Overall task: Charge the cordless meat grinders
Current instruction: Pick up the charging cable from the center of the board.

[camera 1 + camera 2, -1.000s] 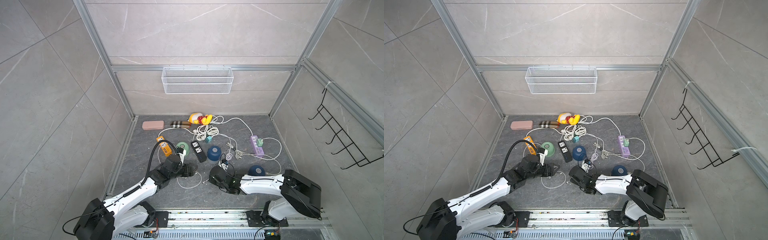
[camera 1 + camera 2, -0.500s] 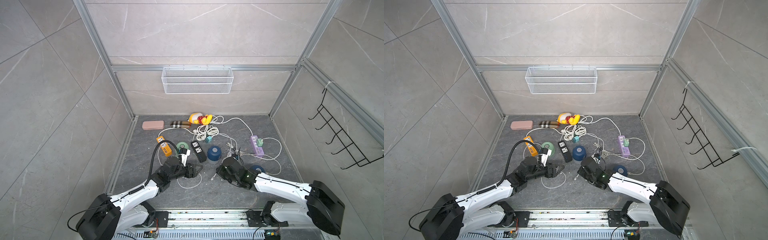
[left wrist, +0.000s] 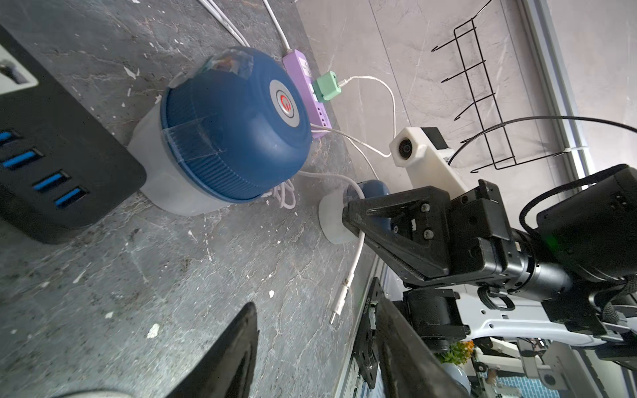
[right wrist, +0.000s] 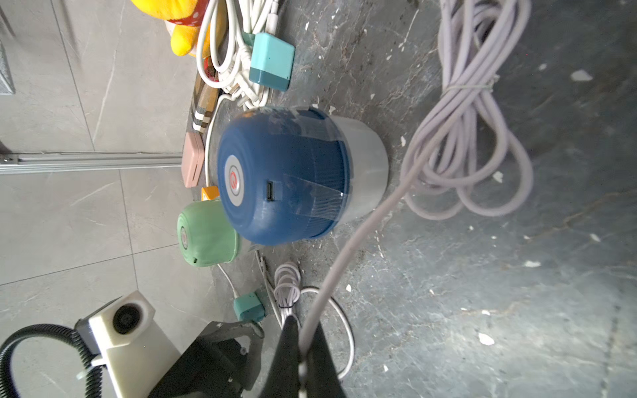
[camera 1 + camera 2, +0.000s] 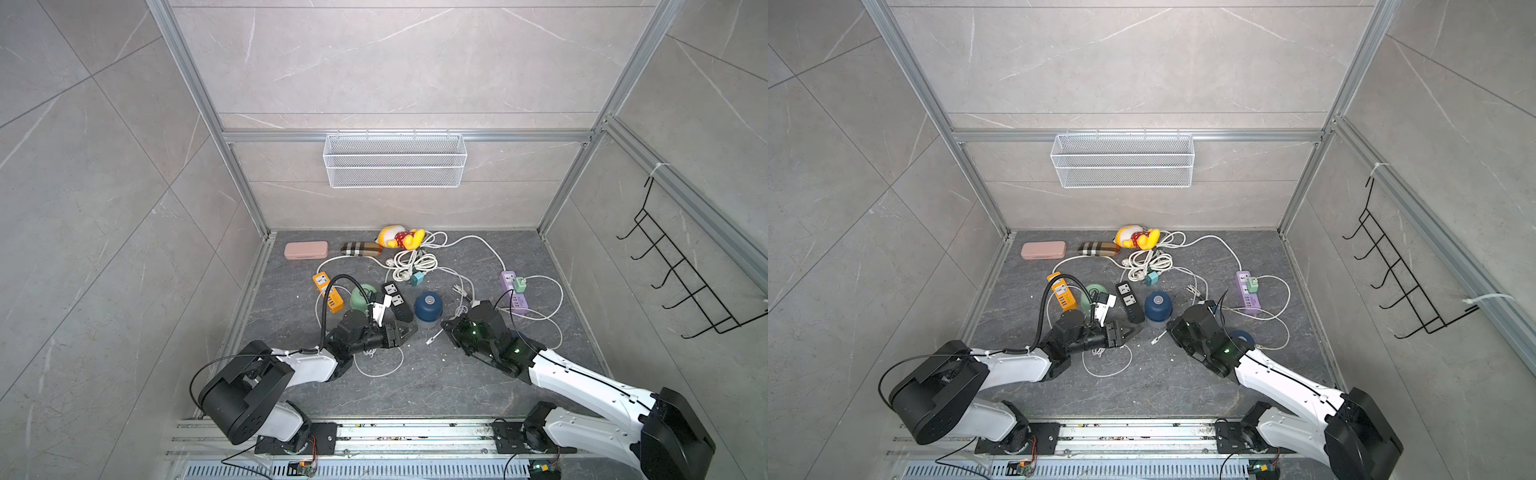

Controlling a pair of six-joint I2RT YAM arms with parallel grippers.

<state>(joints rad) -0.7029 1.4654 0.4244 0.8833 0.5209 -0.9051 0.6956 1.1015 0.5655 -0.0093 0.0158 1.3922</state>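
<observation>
A dark blue grinder [image 5: 428, 305] [image 5: 1158, 305] [image 3: 234, 127] stands mid-floor, its charging port [image 4: 270, 190] facing my right wrist. A mint green grinder [image 5: 360, 296] [image 4: 206, 234] sits to its left, partly behind my left wrist camera. Another dark blue grinder [image 5: 1241, 337] [image 3: 374, 187] is mostly hidden behind my right arm. My right gripper [image 5: 444, 326] [image 4: 303, 344] is shut on a white charging cable [image 4: 362, 224], whose plug end [image 3: 339, 303] [image 5: 430, 338] sticks out in the air between the grippers. My left gripper [image 5: 409, 332] [image 3: 317, 344] is open and empty, facing the right gripper across the plug.
A black power strip [image 5: 397, 299] lies between the green and blue grinders, an orange strip [image 5: 328, 293] farther left, a purple strip [image 5: 514, 291] with a green adapter at right. Coiled white cables [image 5: 411, 262], a teal adapter [image 5: 417, 279], a yellow toy and a pink case lie behind.
My right arm has swung out to the right and its gripper, now shut on the white cable, sits closer to the blue grinder. The left gripper's jaws have narrowed.
</observation>
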